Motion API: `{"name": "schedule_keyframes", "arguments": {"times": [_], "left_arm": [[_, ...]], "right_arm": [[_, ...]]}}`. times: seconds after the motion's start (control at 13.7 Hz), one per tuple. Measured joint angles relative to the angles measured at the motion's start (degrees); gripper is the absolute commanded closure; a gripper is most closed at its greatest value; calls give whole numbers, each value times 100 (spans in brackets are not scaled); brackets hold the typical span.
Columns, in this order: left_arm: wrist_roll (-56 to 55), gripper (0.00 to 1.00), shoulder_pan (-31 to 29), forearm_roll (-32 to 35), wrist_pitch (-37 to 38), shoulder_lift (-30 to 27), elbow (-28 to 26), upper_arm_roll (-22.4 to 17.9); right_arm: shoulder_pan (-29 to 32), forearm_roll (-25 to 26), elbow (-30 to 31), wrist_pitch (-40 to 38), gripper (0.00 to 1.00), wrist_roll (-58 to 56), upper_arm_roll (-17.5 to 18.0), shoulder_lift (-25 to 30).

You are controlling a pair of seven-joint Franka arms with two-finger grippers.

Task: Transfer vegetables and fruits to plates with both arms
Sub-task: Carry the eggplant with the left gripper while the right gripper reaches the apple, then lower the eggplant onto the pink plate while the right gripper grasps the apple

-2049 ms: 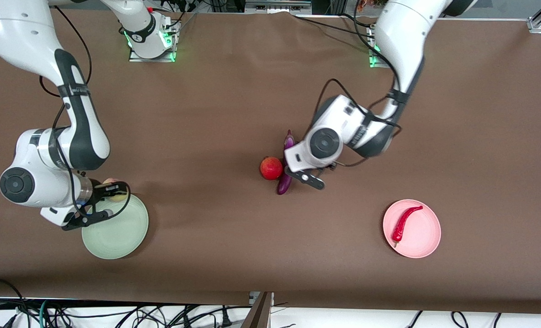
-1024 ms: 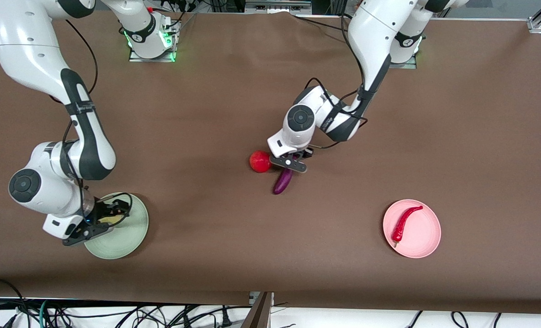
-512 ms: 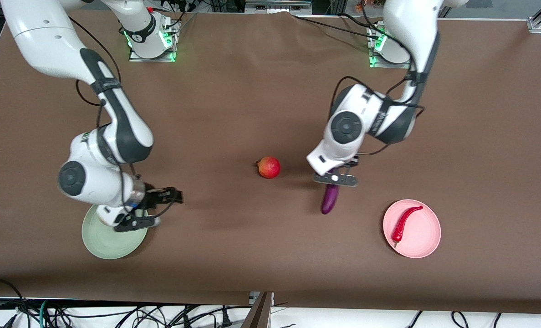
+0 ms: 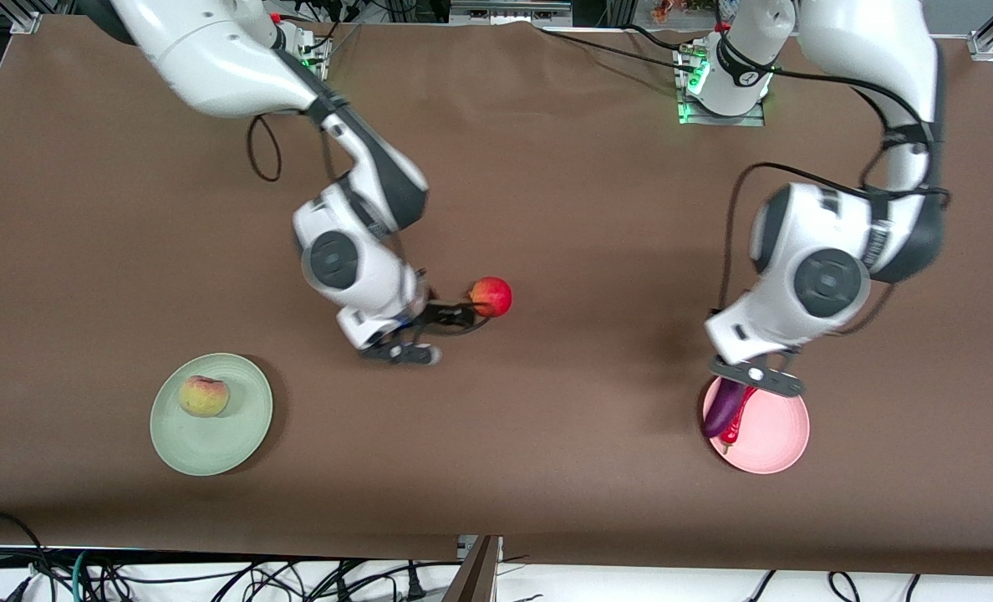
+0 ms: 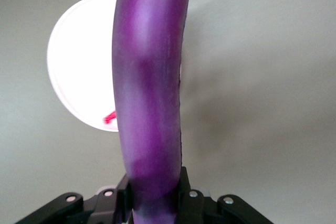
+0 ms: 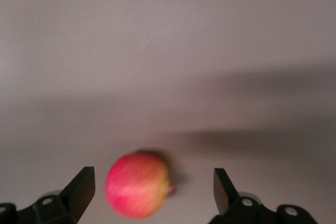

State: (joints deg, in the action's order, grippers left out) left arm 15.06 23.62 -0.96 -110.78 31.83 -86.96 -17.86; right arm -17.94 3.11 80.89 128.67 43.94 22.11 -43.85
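Two hands busy: our left hand [image 4: 755,378] grips the eggplant [image 4: 722,408] above the pink plate [image 4: 776,443]; our right hand [image 6: 152,195], fingers spread wide, flanks the red fruit [image 4: 491,297] on the desk [image 4: 547,209].

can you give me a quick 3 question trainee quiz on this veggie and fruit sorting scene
1. True or false: the peach lies on the green plate.
2. Which item does the left gripper hold over the pink plate? A) chili pepper B) eggplant C) red fruit
3. Fill in: the right gripper is open beside the ____ on the table.

Key:
1. True.
2. B, the eggplant; the chili pepper already lies on that plate.
3. Red fruit.
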Motion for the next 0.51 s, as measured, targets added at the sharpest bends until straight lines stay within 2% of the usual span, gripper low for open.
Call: {"name": "schedule_keyframes", "arguments": {"times": [0.29, 0.51], "left_arm": [[745, 88, -808, 64, -678, 781, 456, 7], [797, 84, -940, 41, -886, 1074, 511, 56]], "right_arm": [[-636, 390, 13, 293, 0, 622, -259, -206], [-956, 530, 17, 309, 1, 675, -479, -324]]}}
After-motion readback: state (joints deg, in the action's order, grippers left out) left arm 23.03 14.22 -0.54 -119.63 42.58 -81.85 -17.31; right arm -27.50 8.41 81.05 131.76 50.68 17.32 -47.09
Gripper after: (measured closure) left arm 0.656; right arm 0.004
